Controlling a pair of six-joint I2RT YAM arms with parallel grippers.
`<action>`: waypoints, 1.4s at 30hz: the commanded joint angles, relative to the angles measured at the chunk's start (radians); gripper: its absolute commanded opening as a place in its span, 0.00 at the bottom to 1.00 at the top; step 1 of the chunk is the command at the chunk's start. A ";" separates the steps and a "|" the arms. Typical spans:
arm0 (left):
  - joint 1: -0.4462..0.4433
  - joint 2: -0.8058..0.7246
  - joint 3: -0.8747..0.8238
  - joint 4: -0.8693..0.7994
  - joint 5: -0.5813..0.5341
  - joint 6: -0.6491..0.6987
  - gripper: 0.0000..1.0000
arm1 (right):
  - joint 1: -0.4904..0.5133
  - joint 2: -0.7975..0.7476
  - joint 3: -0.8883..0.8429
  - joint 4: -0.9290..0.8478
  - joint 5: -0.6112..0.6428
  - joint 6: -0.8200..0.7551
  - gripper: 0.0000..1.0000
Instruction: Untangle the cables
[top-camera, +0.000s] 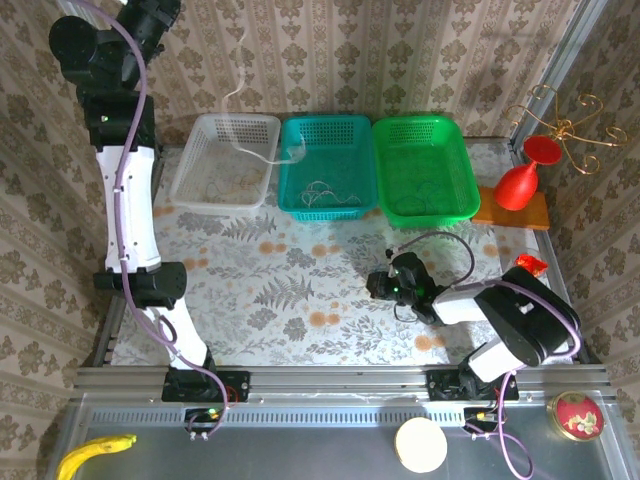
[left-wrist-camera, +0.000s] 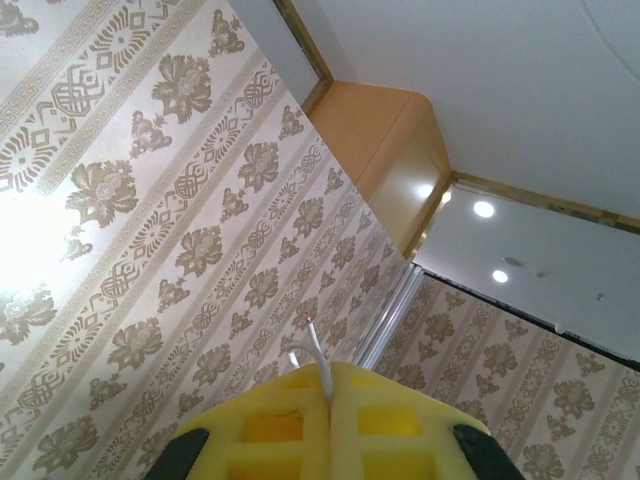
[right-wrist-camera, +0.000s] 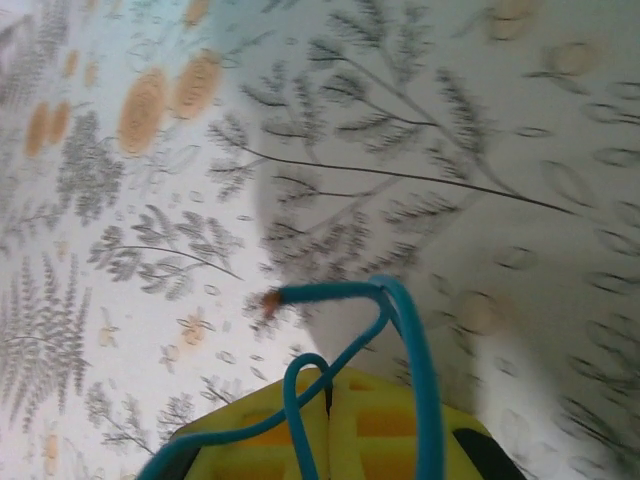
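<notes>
Looped teal cable (right-wrist-camera: 330, 291), thin white cable (left-wrist-camera: 322, 362), both pinched.

The teal cable (right-wrist-camera: 415, 335) looks smooth-sheathed, the 3 mesh baskets (top-camera: 287, 165) glossy plastic.

No text, label, brand, number or sign can be read in any view.
</notes>
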 joint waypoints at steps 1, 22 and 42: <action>0.008 -0.019 0.024 0.047 0.012 -0.025 0.00 | -0.020 -0.071 0.008 -0.196 0.083 -0.046 0.00; -0.039 0.012 -0.075 0.089 0.034 0.004 0.00 | -0.033 -0.359 0.070 -0.380 -0.012 -0.093 0.00; -0.177 0.201 -0.271 0.188 0.102 0.143 0.00 | -0.030 -0.390 0.042 -0.378 -0.100 -0.091 0.00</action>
